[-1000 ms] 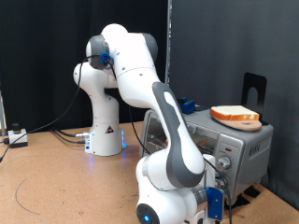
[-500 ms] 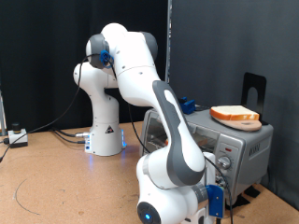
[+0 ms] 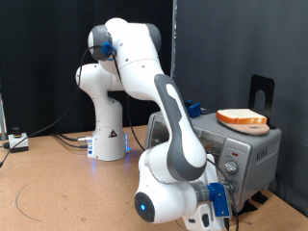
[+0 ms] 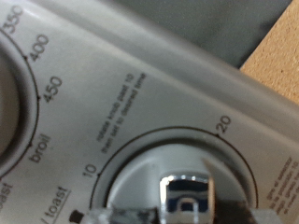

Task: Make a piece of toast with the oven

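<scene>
The silver-grey oven (image 3: 248, 144) stands at the exterior view's right, its door mostly hidden behind my arm. A tan bread slice with brown crust (image 3: 242, 118) lies flat on the oven's roof; no other slice shows. My gripper (image 3: 226, 185) is low at the oven's knob panel. The wrist view is very close on that panel (image 4: 140, 75): a timer dial marked 10 and 20 holds a chrome knob grip (image 4: 190, 189), and my gripper (image 4: 190, 214) is shut on it, with blurred fingers on either side. A temperature dial (image 4: 11, 89) marked 350, 400, 450 and broil sits beside it.
The arm's white base (image 3: 106, 135) stands on the wooden table (image 3: 58, 183) at the back, with cables (image 3: 72, 141) trailing towards a small white box (image 3: 17, 141) at the exterior view's left. A black stand (image 3: 262, 91) rises behind the oven. Black curtains close the background.
My wrist and forearm have turned while the hand stays at the knob panel. The bread slice and oven have not moved.
</scene>
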Controlling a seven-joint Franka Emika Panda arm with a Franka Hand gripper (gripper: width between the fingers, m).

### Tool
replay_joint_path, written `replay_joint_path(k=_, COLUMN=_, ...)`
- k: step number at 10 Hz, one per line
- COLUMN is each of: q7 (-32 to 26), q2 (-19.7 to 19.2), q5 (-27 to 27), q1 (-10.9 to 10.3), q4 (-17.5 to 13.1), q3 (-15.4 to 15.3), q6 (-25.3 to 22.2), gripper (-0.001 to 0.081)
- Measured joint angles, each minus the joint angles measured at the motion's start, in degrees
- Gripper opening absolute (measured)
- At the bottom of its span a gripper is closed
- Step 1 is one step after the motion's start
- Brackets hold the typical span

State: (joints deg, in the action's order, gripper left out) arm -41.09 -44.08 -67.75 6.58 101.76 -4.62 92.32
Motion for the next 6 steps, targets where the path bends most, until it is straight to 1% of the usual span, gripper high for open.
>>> replay_joint_path(k=3, q7=-2.65, q2=0.64, q5=-1.02, q1=0.11, q4=1.14, q3=0.00, q6=0.77, gripper=0.0094)
replay_joint_path(k=6, q7=-2.60, q2=0.66, q5=-1.06, q1=0.15, q4=1.19, q3=0.01, q6=0.76, gripper=0.0094)
